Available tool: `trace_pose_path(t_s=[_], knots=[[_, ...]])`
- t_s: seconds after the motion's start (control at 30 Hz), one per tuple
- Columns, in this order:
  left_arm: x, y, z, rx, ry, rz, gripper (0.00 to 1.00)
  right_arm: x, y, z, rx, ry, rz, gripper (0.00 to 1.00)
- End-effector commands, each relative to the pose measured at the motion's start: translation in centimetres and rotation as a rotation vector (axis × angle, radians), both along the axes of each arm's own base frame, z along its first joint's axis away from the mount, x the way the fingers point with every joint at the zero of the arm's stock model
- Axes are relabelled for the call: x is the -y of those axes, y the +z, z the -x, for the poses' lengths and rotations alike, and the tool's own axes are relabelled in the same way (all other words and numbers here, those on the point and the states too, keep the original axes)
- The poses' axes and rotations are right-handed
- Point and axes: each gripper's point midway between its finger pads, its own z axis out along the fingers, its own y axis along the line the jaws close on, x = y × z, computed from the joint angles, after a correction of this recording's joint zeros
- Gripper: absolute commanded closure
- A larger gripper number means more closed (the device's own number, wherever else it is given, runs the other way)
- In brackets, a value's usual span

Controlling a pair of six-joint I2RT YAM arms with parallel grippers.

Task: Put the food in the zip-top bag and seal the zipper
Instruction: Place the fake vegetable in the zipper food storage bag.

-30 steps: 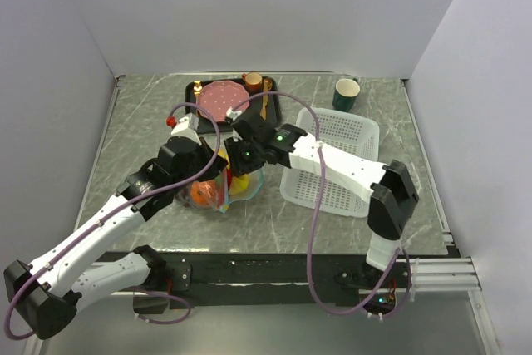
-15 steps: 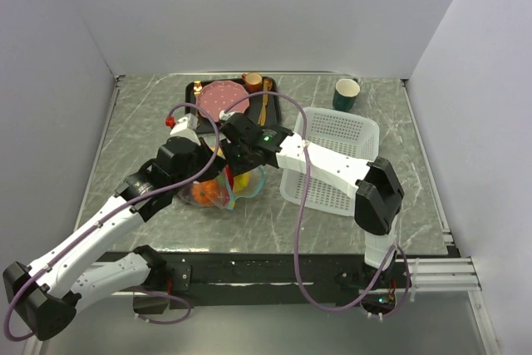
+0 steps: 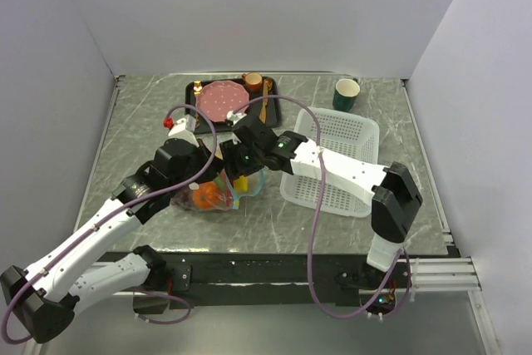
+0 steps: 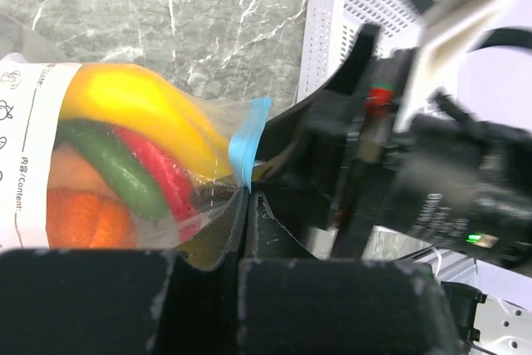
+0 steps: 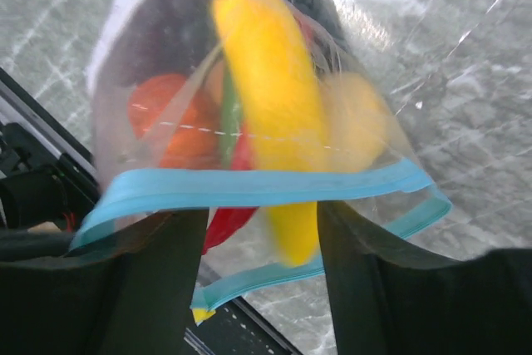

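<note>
The left gripper point(image 4: 247, 205) was clamped on the bag point(image 4: 100, 147), its jaws together on the clear film just beside one end of the zipper point(image 4: 248, 143). The right gripper point(image 5: 262, 218) stood apart, one finger on each side of the bag's mouth, and we saw nothing held between them.

The bag sat near the middle of the worktop point(image 3: 141, 130), between the two arms, with its mouth turned toward the right gripper. In the right wrist view the zipper ran crosswise, from one finger to the other, with its two strips parted.

The banana point(image 5: 266, 97) lay with its long axis square to the strip. Its tip poked out past the near strip, straight toward the right gripper. The chili point(image 5: 237, 160) reached the mouth beside it, and the orange fruit point(image 5: 162, 122) sat deeper in.

We judged that the strips could not meet while the banana crossed them. The right gripper was the nearer one and already in line to push it in along its length.
</note>
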Motion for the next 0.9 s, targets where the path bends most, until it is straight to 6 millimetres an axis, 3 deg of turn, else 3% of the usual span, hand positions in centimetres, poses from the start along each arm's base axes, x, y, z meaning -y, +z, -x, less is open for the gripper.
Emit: trace_pose_path(t_s=[0.0,0.17,0.3,0.33,0.37,0.43,0.47,0.53,0.63,0.87], knots=[[0.4,2.5,-0.7,0.068,0.013,0.058,0.99,-0.5,3.9,0.4,0.077,0.011,-0.094,0.33],[0.1,2.7,-0.8,0.075,0.024,0.053,0.99,2.7,3.3,-0.6,0.103,-0.1,-0.048,0.27],[0.0,2.7,-0.8,0.077,0.028,0.051,0.99,6.1,0.6,-0.7,0.1,-0.196,0.021,0.3],[0.0,2.6,-0.8,0.075,0.028,0.051,0.99,6.7,0.1,-0.8,0.097,-0.221,0.03,0.34],[0.0,2.6,-0.8,0.076,0.028,0.05,0.99,7.1,-0.4,-0.8,0.088,-0.234,0.035,0.48],[0.1,2.5,-0.9,0.075,0.027,0.047,0.99,7.8,-1.5,-0.4,0.063,-0.25,0.043,0.59],[0.0,2.4,-0.9,0.074,0.028,0.045,0.99,8.1,-1.6,-0.5,0.064,-0.27,0.044,0.77],[0.0,2.3,-0.8,0.07,0.028,0.039,0.99,8.5,-1.2,-0.5,0.064,-0.317,0.01,0.84],[-0.1,2.1,-0.8,0.066,0.03,0.034,0.99,9.3,-0.2,-1.8,0.068,-0.423,-0.076,0.7],[-0.2,1.9,-0.9,0.061,0.034,0.027,0.99,7.2,1.2,-4.1,0.06,-0.325,-0.198,0.62]])
